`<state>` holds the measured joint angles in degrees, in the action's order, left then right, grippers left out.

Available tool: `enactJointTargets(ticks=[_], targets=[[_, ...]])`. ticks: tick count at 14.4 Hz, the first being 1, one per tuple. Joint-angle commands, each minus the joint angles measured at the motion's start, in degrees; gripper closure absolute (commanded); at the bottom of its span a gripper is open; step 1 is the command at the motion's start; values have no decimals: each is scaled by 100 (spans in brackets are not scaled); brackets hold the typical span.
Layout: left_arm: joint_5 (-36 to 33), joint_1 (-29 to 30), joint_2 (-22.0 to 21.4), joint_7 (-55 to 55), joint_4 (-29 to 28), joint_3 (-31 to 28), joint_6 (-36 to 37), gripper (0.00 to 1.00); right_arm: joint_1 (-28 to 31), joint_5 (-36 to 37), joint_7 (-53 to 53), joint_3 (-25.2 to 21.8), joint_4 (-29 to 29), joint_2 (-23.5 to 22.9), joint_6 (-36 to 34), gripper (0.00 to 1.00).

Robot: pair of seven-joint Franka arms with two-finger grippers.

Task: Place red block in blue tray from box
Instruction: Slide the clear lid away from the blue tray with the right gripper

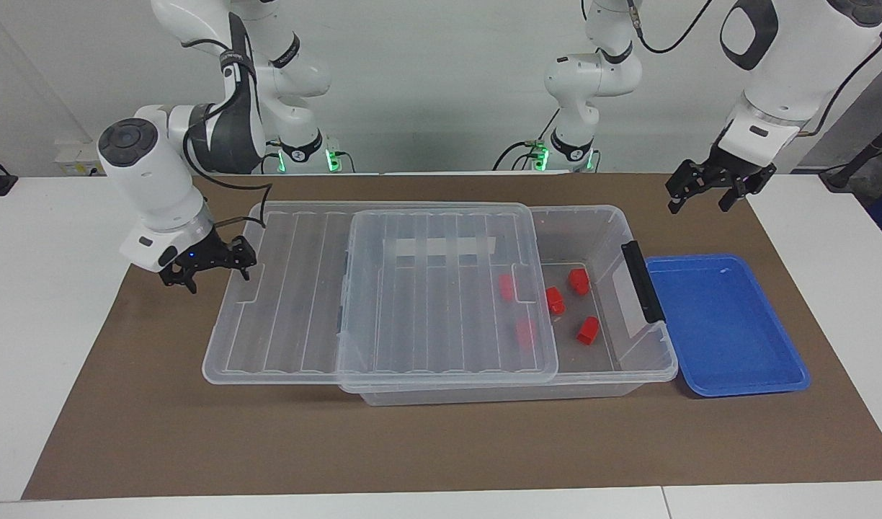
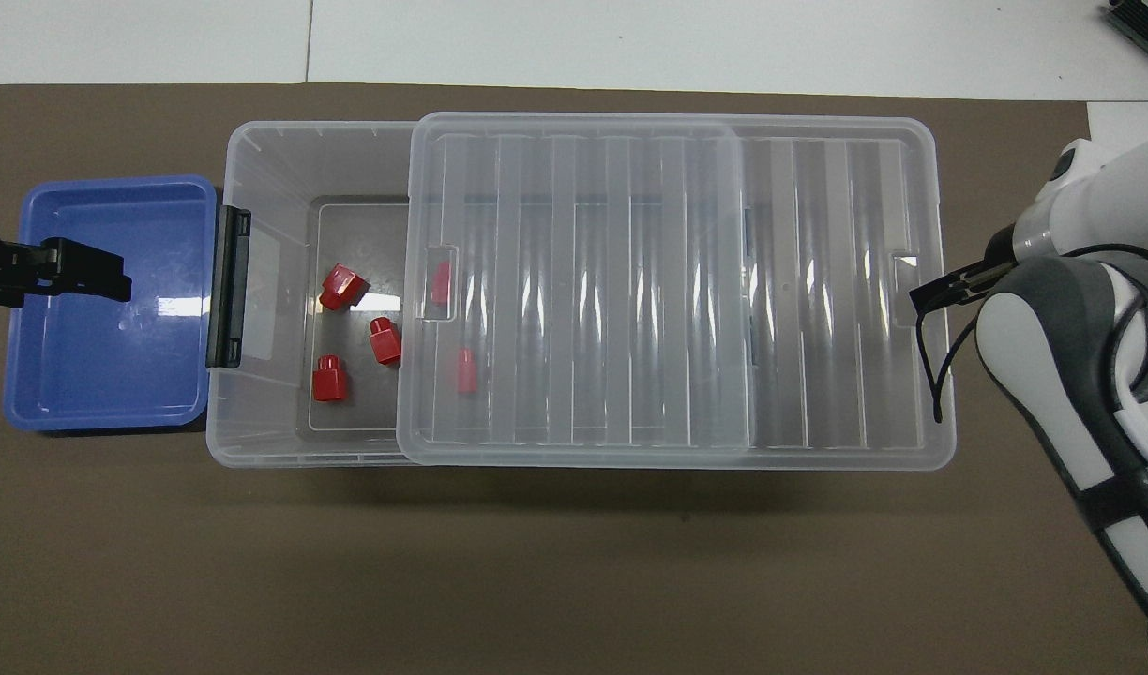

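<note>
The clear box (image 1: 632, 364) lies across the brown mat. Its ribbed lid (image 1: 426, 310) is slid toward the right arm's end, so the box is uncovered at the left arm's end. Three red blocks (image 1: 578, 281) (image 1: 554, 300) (image 1: 588, 330) lie in the uncovered part, and two more (image 1: 506, 286) show through the lid. The blue tray (image 1: 729, 331) is empty beside the box's black latch. My left gripper (image 1: 704, 196) is open and raised; in the overhead view (image 2: 77, 272) it is over the tray (image 2: 105, 356). My right gripper (image 1: 209, 272) is open at the lid's end edge (image 2: 949, 286).
A brown mat (image 1: 441, 447) covers the table's middle, with white table (image 1: 37, 324) at both ends. The lid (image 2: 668, 281) overhangs the box (image 2: 255, 150) at the right arm's end. A whitish tape strip (image 1: 441, 247) shows through the lid.
</note>
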<state>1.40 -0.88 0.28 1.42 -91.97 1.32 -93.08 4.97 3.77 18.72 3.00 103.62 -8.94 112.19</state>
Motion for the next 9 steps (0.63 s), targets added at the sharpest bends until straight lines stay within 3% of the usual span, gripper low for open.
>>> enactJointTargets(ticks=[1,6,9], targets=[[62,-52,-142,25,-199,0,0,0,153,124,290,52,167,121,66,0],[62,-17,-204,262,-173,0,-88,0,188,124,299,52,167,121,66,0],[62,-96,-221,1251,-295,35,-350,0,180,124,264,60,123,120,13,0]])
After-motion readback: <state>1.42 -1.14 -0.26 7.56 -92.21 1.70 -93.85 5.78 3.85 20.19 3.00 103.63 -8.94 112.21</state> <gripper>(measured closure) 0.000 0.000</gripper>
